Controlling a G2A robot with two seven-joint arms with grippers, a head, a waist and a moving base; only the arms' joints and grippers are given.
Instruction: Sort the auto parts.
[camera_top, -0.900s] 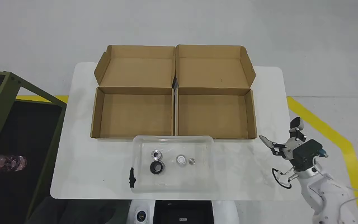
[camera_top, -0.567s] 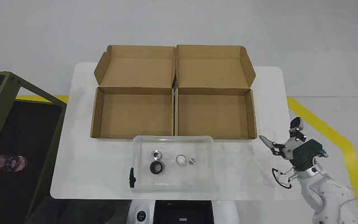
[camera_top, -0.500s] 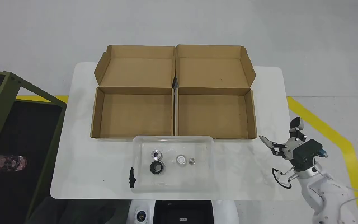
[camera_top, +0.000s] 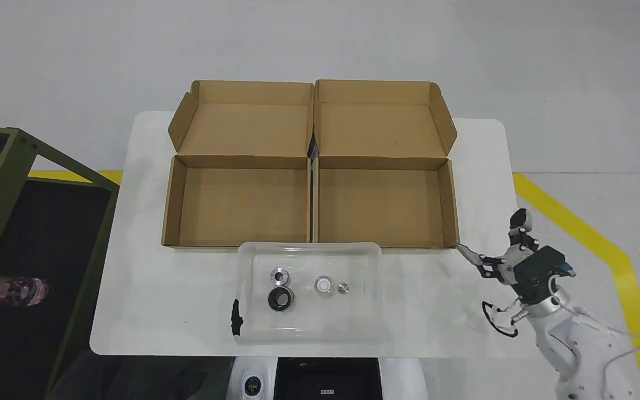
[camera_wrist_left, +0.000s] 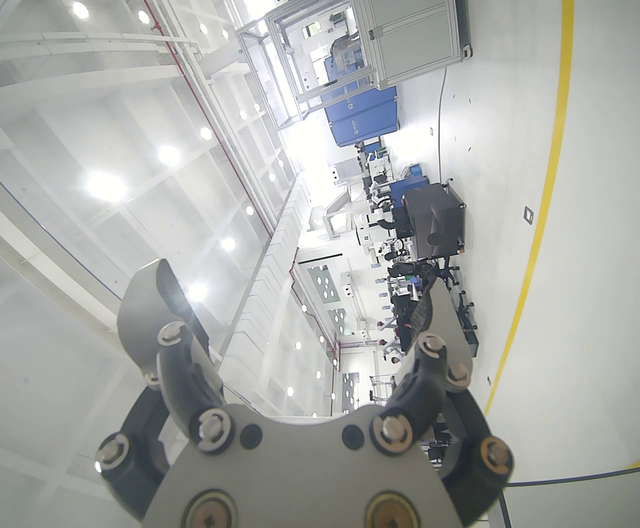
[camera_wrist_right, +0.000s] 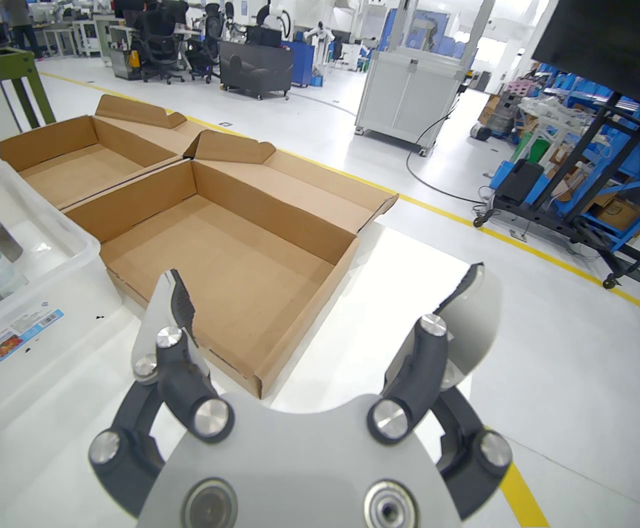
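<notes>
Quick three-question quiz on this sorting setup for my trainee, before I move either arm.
1. True or false: the left cardboard box and the right cardboard box both hold no parts.
2. Where does the black ring lie? A) left cardboard box B) clear bin C) right cardboard box
3. Fill in: the right claw has its jaws ____.
Key: 1 true; 2 B; 3 open.

Left gripper (camera_wrist_left: 295, 280), fingers (camera_wrist_left: 150, 300) spread wide
</notes>
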